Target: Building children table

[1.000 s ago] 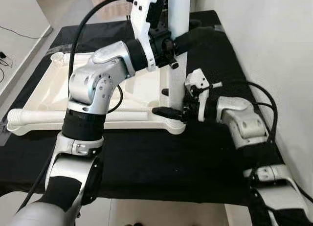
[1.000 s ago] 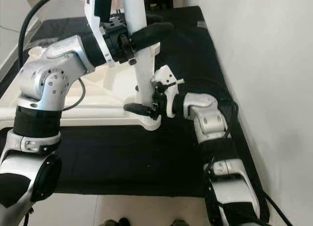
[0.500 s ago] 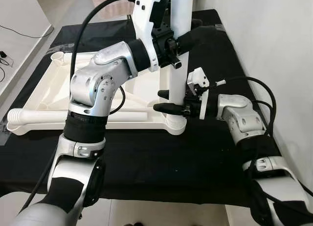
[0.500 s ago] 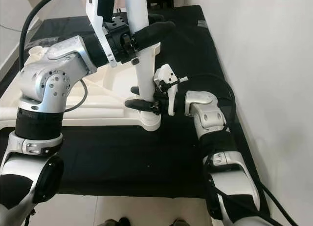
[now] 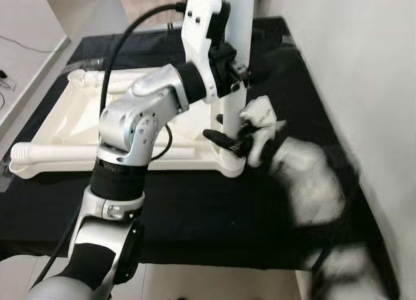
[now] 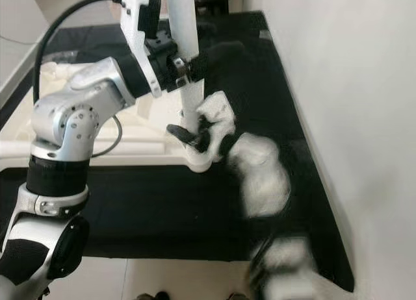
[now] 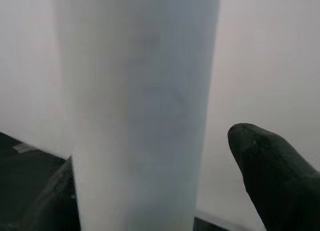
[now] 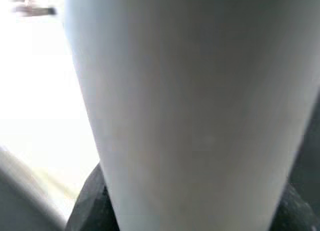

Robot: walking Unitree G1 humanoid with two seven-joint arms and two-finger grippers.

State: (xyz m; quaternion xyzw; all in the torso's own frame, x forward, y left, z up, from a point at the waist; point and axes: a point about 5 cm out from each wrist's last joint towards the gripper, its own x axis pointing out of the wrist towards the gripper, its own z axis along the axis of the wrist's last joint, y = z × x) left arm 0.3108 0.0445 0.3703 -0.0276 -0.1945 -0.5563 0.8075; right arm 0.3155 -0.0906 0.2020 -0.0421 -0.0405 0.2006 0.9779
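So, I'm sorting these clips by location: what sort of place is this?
Probably a room in a home, used for assembly: an upside-down white plastic tabletop with an upright white leg lies on a black cloth-covered surface beside a plain white wall.

Bright even daylight, right arm motion-blurred, wrist views soft, close, unfocused

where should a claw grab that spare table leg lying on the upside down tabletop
Grip the spare leg across its bare round shaft, left of where the left arm crosses it, coming straight down from above. It lies flat along the tabletop's near edge, so the sides are open.
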